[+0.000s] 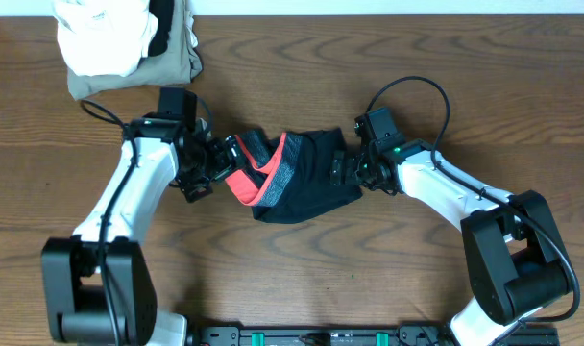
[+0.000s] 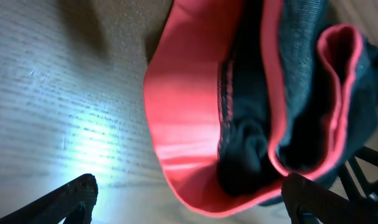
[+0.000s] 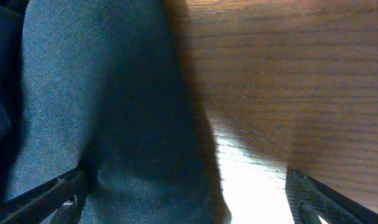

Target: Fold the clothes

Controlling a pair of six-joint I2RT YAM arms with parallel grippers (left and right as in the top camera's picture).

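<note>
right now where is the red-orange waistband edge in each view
overhead: the red-orange waistband edge lies at centre, on the black garment's image-left end.
left wrist: it fills the middle and right, curled over itself.
right wrist: not in it; only the black garment at left.
shared landmark: the wooden table.

Left arm [image 1: 129, 192] and right arm [image 1: 444, 187] angled inward, wrists low — left fingers [image 2: 74, 199] and right fingers [image 3: 313, 198] splayed wide

You look down on a brown wood-grain bench [image 1: 302, 279]; white glare [image 2: 83, 140] brightens patches of it.
</note>
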